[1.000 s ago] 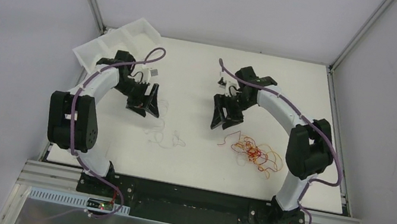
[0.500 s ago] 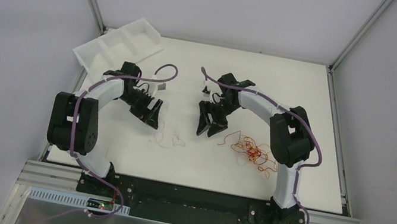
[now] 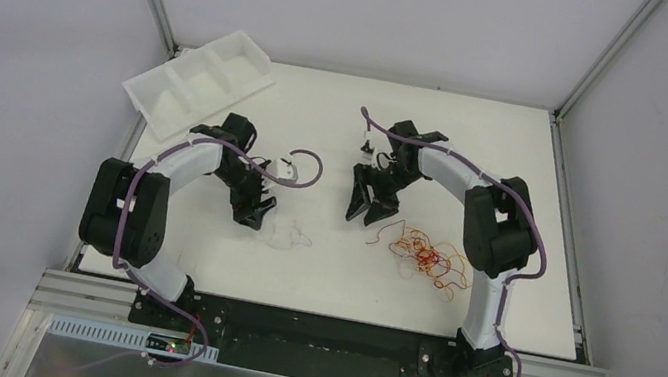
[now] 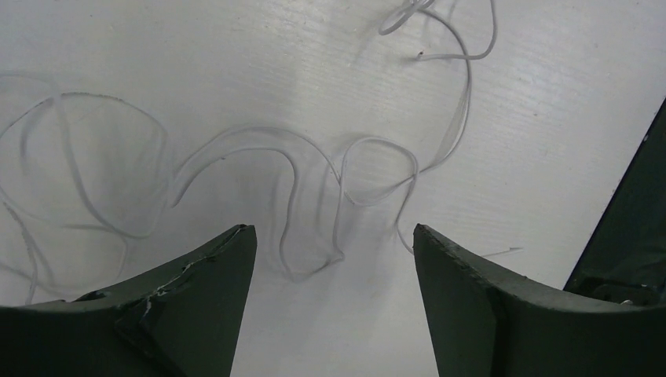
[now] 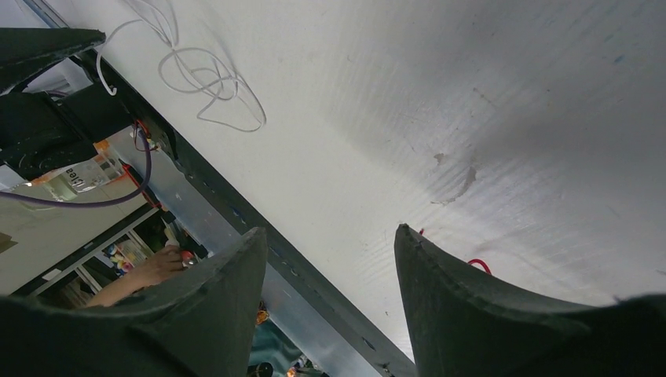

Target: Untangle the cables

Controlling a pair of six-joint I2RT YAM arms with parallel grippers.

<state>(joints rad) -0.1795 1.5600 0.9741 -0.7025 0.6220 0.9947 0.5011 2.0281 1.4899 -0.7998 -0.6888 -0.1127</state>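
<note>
A curly tangle of red, orange and yellow cables (image 3: 426, 257) lies on the white table right of centre. A small loop of thin white wire (image 3: 290, 234) lies left of centre; it fills the left wrist view (image 4: 298, 181) and shows far off in the right wrist view (image 5: 212, 82). My left gripper (image 3: 257, 214) is open, low over the table, with the white wire just ahead of its fingertips (image 4: 335, 236). My right gripper (image 3: 359, 211) is open and empty, just up-left of the tangle; a bit of red cable (image 5: 477, 265) peeks beside its right finger.
A white compartment tray (image 3: 197, 81) lies tilted at the back left corner. The table's black front edge (image 5: 236, 220) shows in the right wrist view. Grey walls enclose the table on three sides.
My left gripper has moved down, toward the white wire. My right gripper swung left, then came back right, ending a little lower and staying open.
</note>
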